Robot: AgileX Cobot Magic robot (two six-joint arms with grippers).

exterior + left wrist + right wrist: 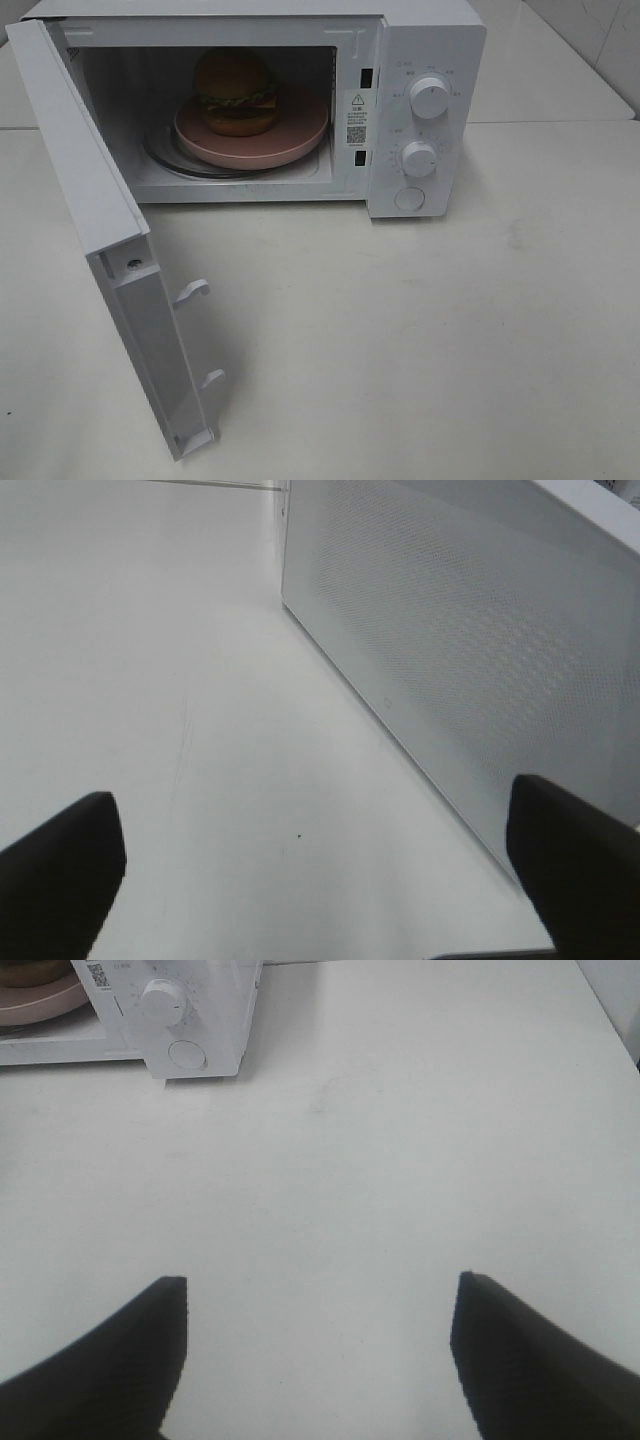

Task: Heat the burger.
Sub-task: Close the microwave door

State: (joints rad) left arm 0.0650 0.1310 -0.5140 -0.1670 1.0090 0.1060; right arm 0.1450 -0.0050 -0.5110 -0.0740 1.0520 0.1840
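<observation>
burger [236,92] on plate [300,135] | plate in microwave [430,40] | door [90,200] open leftward | microwave on table [420,340]

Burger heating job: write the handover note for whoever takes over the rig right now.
Left gripper: open, empty, low over the table beside a perforated white panel, probably the outside of the door.
Right gripper: open, empty, over the table in front of the microwave, on its control side.
Burger: on the pink plate inside the microwave.
Done: burger loaded.
Left: the door stands wide open; swing it shut, then set the knobs.
</observation>
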